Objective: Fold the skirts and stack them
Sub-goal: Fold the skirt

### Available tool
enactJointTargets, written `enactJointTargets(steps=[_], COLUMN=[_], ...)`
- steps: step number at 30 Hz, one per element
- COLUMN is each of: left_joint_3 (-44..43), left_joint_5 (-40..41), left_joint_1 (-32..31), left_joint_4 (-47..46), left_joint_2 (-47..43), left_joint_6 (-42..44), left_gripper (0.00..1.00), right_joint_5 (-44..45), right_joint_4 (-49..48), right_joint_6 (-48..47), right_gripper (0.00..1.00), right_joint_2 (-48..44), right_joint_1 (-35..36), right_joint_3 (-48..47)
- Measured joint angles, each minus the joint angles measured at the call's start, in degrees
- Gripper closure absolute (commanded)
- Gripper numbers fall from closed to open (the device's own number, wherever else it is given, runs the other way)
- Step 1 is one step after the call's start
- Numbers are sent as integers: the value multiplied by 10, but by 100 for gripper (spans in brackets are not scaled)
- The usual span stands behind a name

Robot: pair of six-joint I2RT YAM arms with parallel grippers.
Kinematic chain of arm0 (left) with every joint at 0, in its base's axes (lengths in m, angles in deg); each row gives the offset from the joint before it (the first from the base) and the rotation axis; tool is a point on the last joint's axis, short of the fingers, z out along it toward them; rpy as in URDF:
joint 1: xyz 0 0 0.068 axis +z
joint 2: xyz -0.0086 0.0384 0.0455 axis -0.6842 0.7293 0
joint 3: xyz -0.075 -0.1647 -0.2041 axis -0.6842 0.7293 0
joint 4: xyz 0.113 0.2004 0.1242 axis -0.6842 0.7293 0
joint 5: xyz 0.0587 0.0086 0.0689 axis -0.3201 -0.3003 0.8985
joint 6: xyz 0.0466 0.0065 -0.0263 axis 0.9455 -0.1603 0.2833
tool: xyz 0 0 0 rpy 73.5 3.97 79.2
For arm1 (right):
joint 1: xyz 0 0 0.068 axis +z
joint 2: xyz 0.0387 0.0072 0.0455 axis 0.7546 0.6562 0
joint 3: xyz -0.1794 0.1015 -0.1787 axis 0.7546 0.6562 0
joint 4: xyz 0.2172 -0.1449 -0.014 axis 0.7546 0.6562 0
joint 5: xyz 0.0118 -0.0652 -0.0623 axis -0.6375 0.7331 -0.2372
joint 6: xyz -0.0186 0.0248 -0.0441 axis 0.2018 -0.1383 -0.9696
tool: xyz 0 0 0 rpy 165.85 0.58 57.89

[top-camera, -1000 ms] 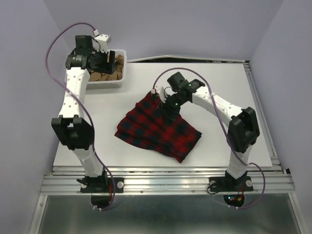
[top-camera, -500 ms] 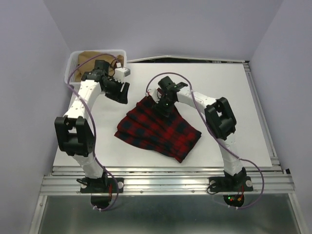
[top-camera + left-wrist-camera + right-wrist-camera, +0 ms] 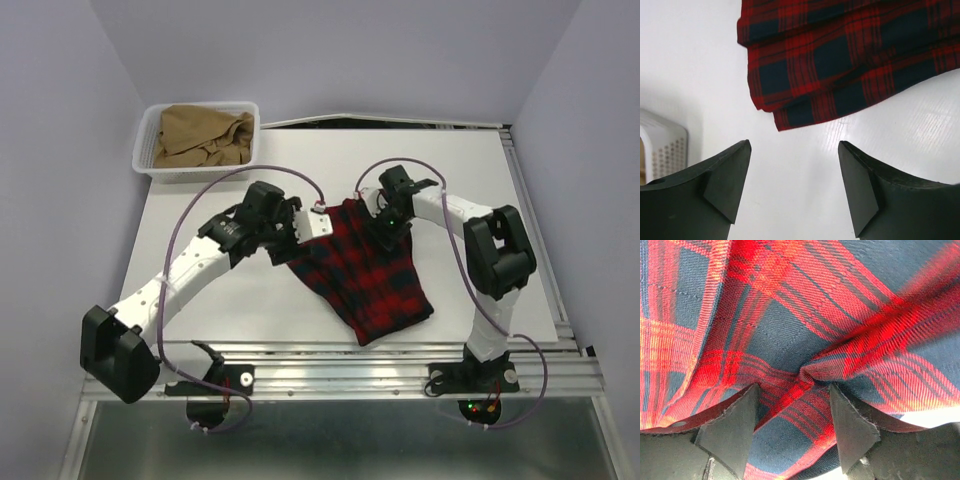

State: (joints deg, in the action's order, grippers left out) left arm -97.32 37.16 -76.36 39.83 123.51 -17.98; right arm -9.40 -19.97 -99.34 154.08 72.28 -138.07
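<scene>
That plaid skirt (image 3: 365, 270) looks soft and floppy, so you'd best pinch its corners: right end effector (image 3: 792, 405) looks bunched into cloth, left end effector (image 3: 792, 187) hangs wide with nothing in it.

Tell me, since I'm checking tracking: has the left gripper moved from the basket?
Yes. The left gripper swung from over the basket toward the near side, beside the plaid skirt.

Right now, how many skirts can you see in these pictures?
2. The plaid skirt lies on the table between both arms. The tan skirt sits crumpled in the white basket at the far left corner. More could be hidden beneath it.
</scene>
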Motion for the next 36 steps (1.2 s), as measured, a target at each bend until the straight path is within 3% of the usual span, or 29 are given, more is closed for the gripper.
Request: enactJointTargets(steps=[5,11,15,21,27,36], left_joint_3=[88,243,285,293,315,315], left_joint_5=[12,51,80,129,150,156], left_joint_1=[-94,-285,-365,-475,-535,-520], left_joint_4=[-78,-218,-285,-398,-433,-377], left_joint_2=[-77,-157,-141,-51,-4,-2], left_joint_6=[97,201,246,274,295,273], left_gripper=[9,6,6,6,7,12], right_joint_5=[-26,-92,-120,-125,-125,-126], right_joint_4=[70,136,147,140,135,162], right_joint_6=[8,-7,-23,-30,-14,73], right_gripper=[32,33,35,37,38,36], right_joint_2=[-14,-50,-64,-19,-3,49], right_joint_1=[5,8,8,12,12,11], right_joint_3=[-6,-50,-33,20,12,-47])
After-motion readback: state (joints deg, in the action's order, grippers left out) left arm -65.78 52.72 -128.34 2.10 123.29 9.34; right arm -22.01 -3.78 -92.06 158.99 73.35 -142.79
